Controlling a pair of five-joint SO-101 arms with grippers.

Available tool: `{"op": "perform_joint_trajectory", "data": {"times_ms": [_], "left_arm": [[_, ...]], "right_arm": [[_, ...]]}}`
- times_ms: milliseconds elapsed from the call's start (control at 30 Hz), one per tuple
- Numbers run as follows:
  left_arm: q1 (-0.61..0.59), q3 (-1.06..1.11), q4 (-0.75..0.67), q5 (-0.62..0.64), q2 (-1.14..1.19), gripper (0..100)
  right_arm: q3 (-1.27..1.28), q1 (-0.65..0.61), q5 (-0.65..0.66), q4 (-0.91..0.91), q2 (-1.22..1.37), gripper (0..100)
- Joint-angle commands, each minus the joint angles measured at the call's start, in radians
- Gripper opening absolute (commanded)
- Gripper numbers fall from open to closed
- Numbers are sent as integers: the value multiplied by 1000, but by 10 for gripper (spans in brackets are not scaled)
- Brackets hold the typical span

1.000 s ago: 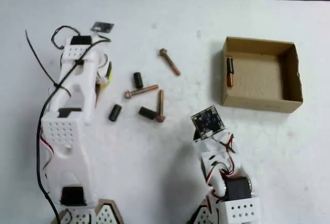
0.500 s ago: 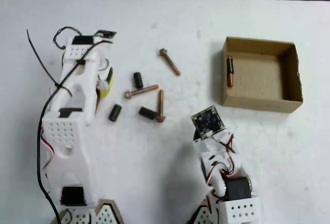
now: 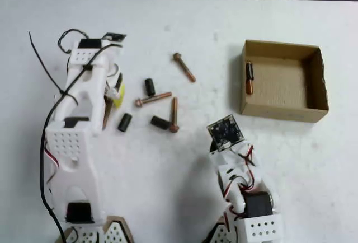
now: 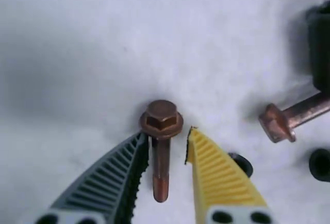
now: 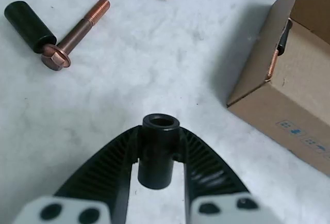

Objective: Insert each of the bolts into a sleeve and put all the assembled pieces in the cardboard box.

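My left gripper (image 4: 166, 133) is open around a copper bolt (image 4: 161, 157). The shank rests against the grey finger (image 4: 121, 175), with a gap to the yellow finger (image 4: 216, 175). In the high view this gripper (image 3: 114, 93) sits at the left of the parts cluster, where the bolt (image 3: 105, 111) peeks out beside the arm. My right gripper (image 5: 160, 131) is shut on an upright black sleeve (image 5: 159, 152), just above the table, left of the cardboard box (image 5: 278, 110). The box (image 3: 282, 108) holds one assembled piece (image 3: 249, 78).
Three loose bolts (image 3: 183, 66) (image 3: 153, 98) (image 3: 174, 114) and three black sleeves (image 3: 149, 86) (image 3: 124, 122) (image 3: 160, 122) lie between the arms. The right arm (image 3: 240, 176) stands below the box's near-left corner. A black cable (image 3: 42, 64) trails left of the left arm.
The left gripper's yellow finger shifted outward to the right, and a bolt came into sight beside the left arm. The right arm has not moved.
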Motion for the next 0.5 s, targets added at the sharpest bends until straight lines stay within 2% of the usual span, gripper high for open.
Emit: {"op": "perform_joint_trajectory", "data": {"times_ms": [0,267,467], "left_arm": [[7,-23,-44,-12,-53,125],[8,-25,-44,-11,-36,29],[30,-32,-68,-11,74,22]], "right_arm": [[2,5,12,-24,-12,18],[2,5,12,-24,-12,18],[2,4,12,-24,-12,18]]}}
